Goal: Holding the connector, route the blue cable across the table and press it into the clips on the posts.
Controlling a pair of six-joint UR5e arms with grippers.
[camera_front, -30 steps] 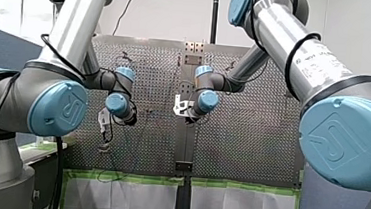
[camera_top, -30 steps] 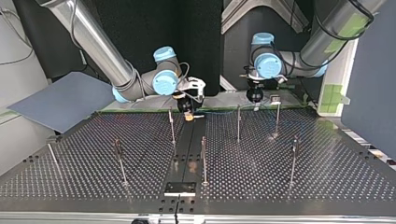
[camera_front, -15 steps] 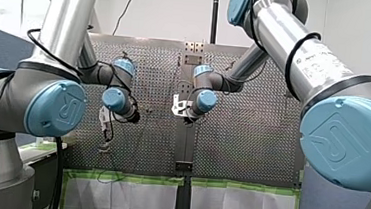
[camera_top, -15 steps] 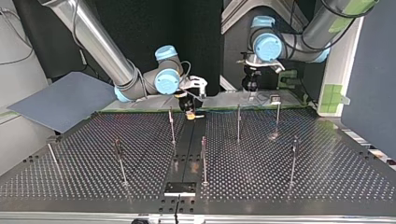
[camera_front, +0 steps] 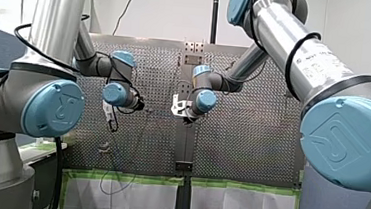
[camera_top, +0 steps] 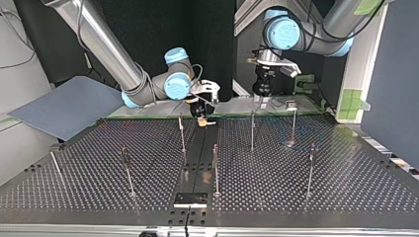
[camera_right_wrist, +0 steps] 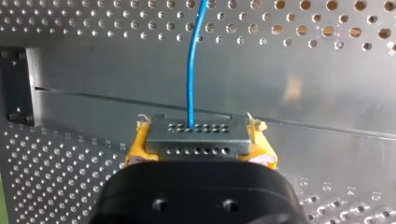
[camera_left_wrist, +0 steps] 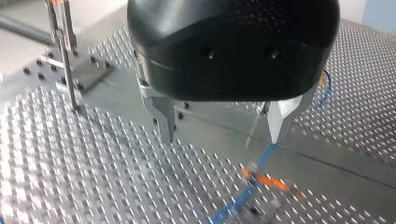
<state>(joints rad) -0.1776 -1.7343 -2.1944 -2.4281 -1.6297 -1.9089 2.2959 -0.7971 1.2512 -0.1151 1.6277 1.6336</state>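
My right gripper (camera_right_wrist: 198, 148) is clamped on the connector (camera_right_wrist: 196, 135), with a yellow pad on each side of it. It sits low over the table (camera_right_wrist: 327, 93), at the middle of the far edge in the top view. The blue cable (camera_right_wrist: 191, 60) leaves the connector straight ahead. My left gripper (camera_left_wrist: 223, 137) hangs with fingers wide apart and empty, above the cable.
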